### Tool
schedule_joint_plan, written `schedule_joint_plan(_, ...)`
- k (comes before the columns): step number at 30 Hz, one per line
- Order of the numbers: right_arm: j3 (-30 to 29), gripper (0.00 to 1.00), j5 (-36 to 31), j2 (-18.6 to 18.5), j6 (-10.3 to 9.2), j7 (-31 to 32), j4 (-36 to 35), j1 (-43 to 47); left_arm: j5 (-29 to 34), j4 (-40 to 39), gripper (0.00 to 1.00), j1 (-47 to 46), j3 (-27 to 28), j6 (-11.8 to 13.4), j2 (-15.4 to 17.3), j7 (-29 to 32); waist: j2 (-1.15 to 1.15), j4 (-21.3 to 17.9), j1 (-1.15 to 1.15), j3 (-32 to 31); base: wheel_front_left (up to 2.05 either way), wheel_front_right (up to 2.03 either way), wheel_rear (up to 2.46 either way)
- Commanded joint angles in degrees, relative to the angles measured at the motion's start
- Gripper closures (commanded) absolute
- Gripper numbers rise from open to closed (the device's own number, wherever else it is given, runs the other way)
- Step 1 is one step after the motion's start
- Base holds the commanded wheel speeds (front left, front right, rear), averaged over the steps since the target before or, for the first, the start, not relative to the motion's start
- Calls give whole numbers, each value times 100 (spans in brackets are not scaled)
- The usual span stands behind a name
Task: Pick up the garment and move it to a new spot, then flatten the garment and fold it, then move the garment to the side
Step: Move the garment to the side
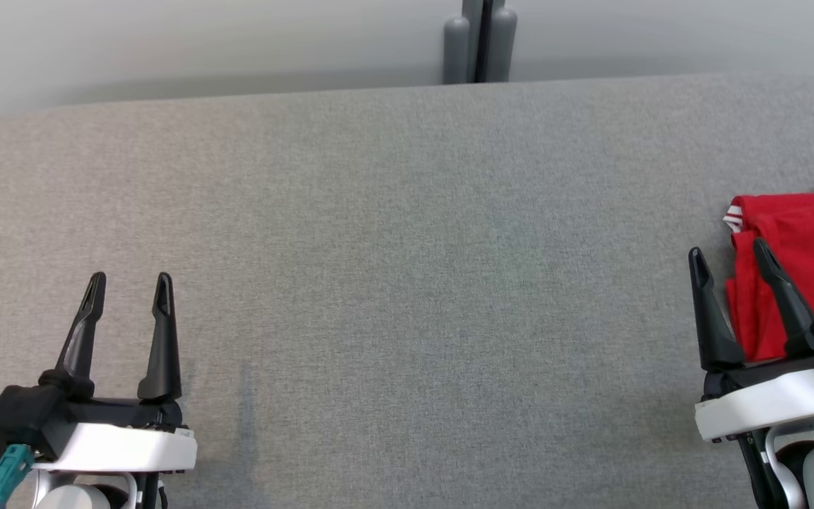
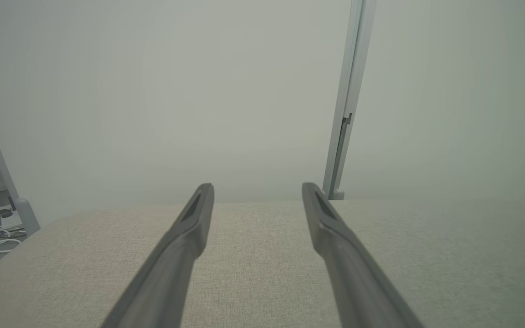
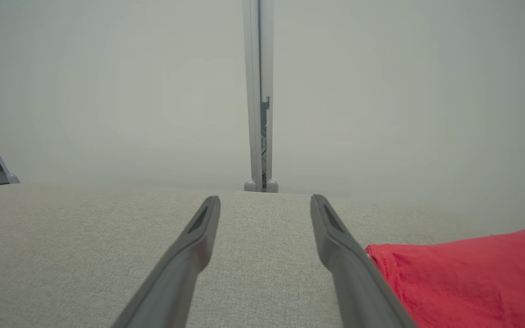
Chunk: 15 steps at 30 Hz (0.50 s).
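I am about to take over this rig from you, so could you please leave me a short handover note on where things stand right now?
Left gripper: open, empty, over the bare grey surface at the near left.
Right gripper: open, empty, at the near right, next to the garment's left edge and not gripping it.
Red garment: lies on the surface at the far right, partly cut off by the head view's edge. It looks folded in layers.
Done, it seems: the fold and the move to the side.
Left: probably nothing, but check the part of the fold that is out of view.
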Motion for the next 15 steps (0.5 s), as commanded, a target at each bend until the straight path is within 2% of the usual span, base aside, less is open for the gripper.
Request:
schedule_joint_plan(1,0,0,-56,14,2,29,22,64,64,24,0,49,-16,33,5,-24,0,83,0,-138,0,0,0)
schedule_joint_plan(15,-133,0,-134,51,2,204,-147,564,160,129,0,388,-225,30,17,3,0,114,0,-634,0,0,0)
